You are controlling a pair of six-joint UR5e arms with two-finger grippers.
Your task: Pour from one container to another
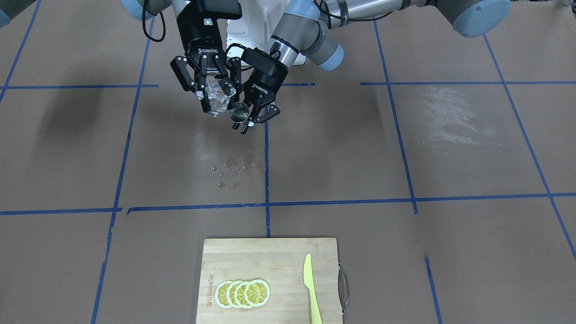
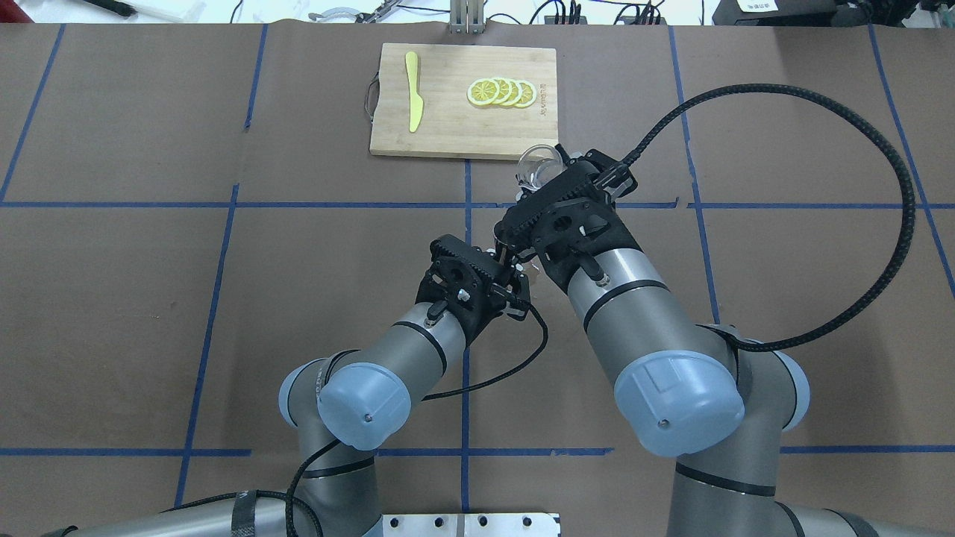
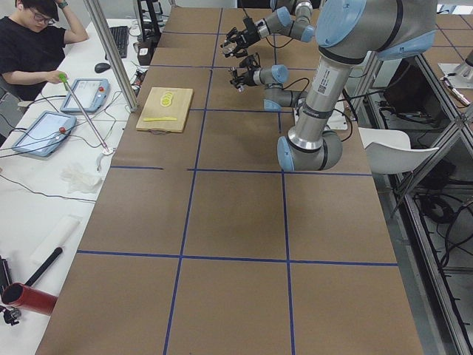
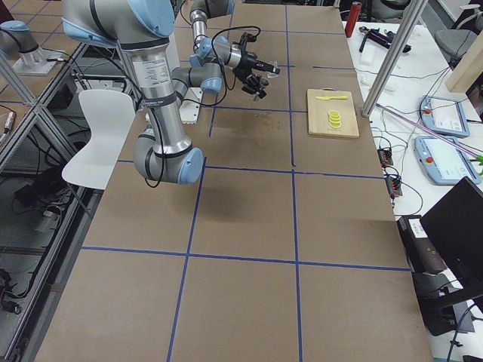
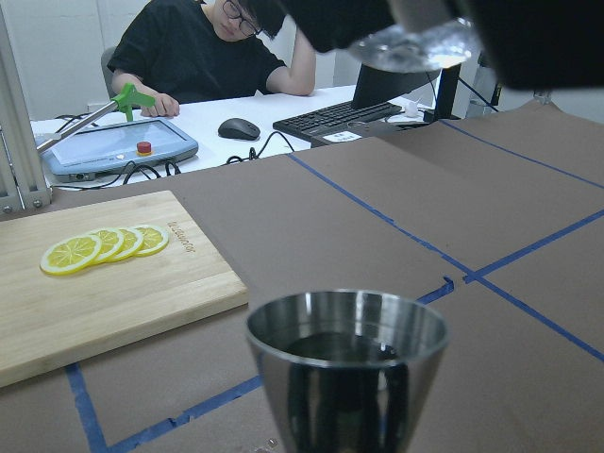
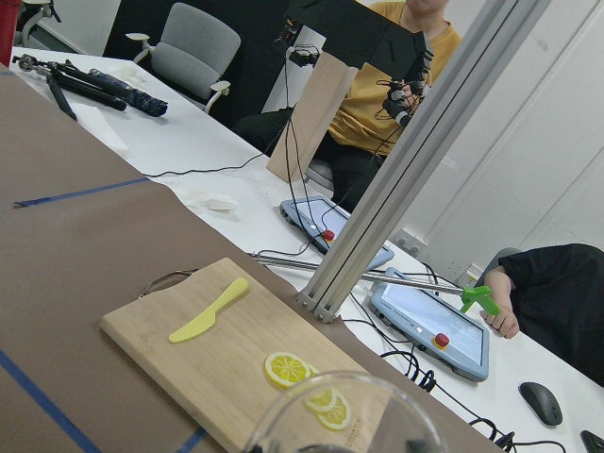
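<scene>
The clear glass cup hangs tilted in the air, held by my right gripper, which is shut on it. Just beside and slightly below it is the steel jigger, upright, with my left gripper shut on it. In the left wrist view the jigger fills the foreground with liquid showing inside, and the cup's thick base hangs above it. Only the cup's rim shows in the right wrist view. From overhead the cup pokes out past the right gripper; the jigger is hidden there.
Water drops lie on the brown paper under the grippers. A wooden cutting board with lemon slices and a yellow knife lies at the table's far edge. A person sits behind it with tablets.
</scene>
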